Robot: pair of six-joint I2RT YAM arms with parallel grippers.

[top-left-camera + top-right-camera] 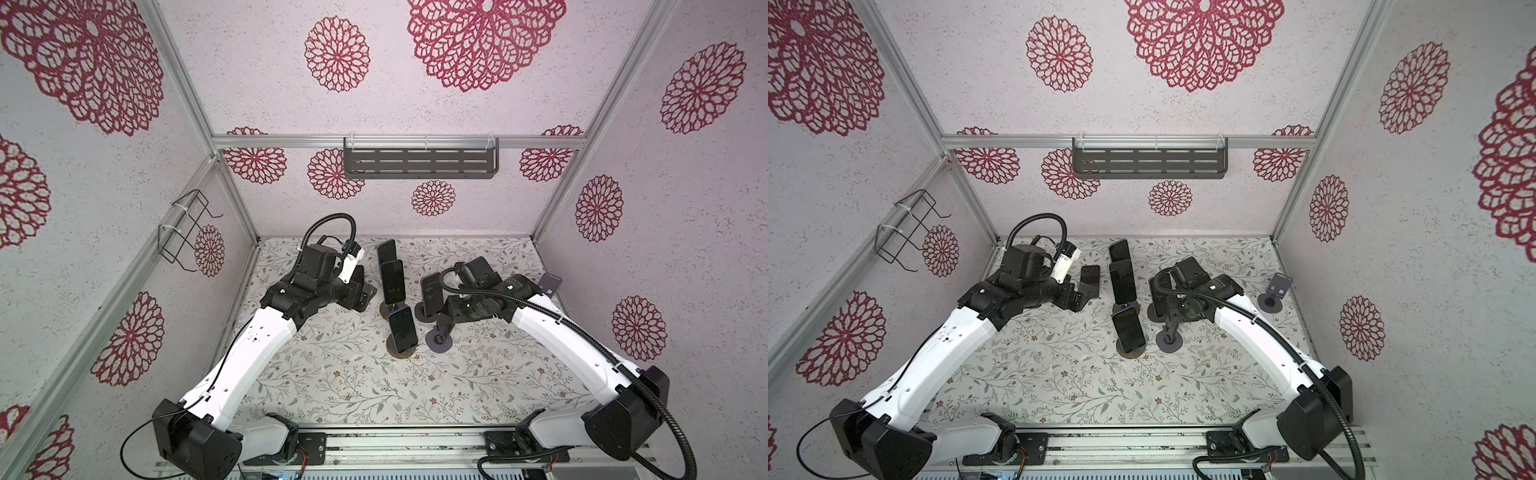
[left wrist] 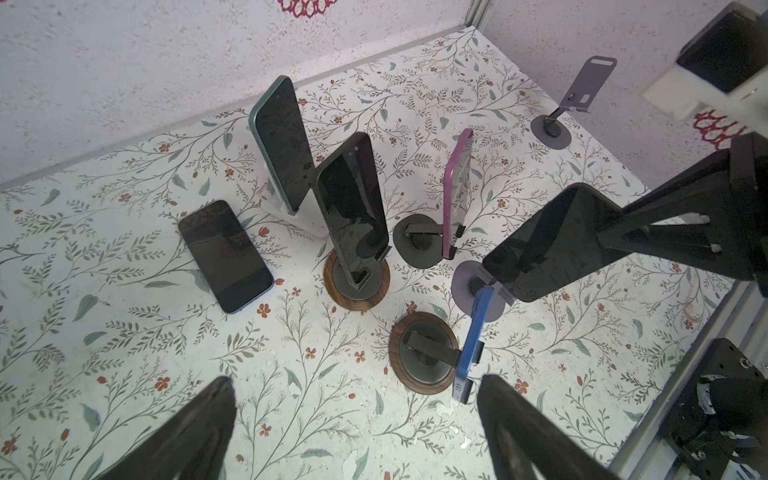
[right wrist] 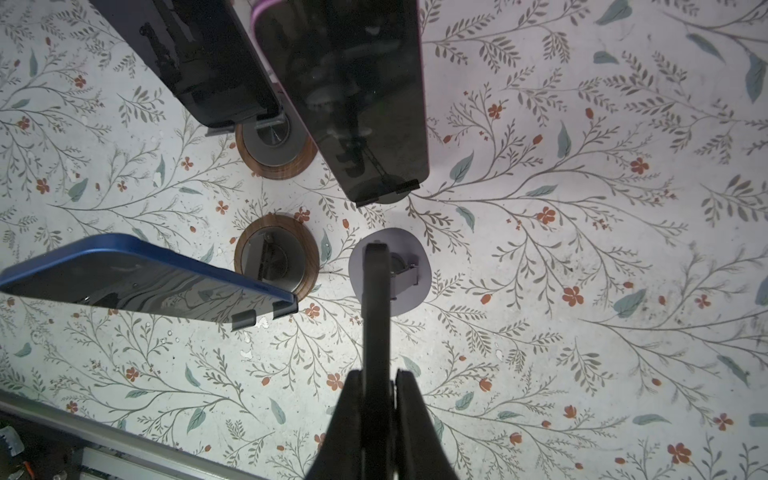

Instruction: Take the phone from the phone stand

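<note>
Floral table (image 1: 332, 386) is filling the floor in both top views. The left arm (image 1: 266, 332) is reaching in from 7 o'clock and the right arm (image 1: 552, 332) from 5 o'clock. The right gripper (image 3: 377, 376) is clamping tight on the phone (image 3: 376, 299), with fingers pressing both flat faces near its upper end. That phone is leaning over the phone stand (image 3: 415, 249), at about 2 o'clock of table centre. Its lower end is sitting right at the cradle; cannot tell if it is touching. The left gripper (image 2: 357, 415) is hovering at 10 o'clock of centre, jaws spread wide and gripping nothing. Just beside it the flat phone (image 2: 226, 255) is lying screen-up on the table. The blue phone (image 2: 473, 336) is leaning on a wooden-base stand (image 2: 424, 365), at 9 o'clock of the phone stand. A small grey stand (image 1: 550, 284) is standing apart at 2 o'clock.
</note>
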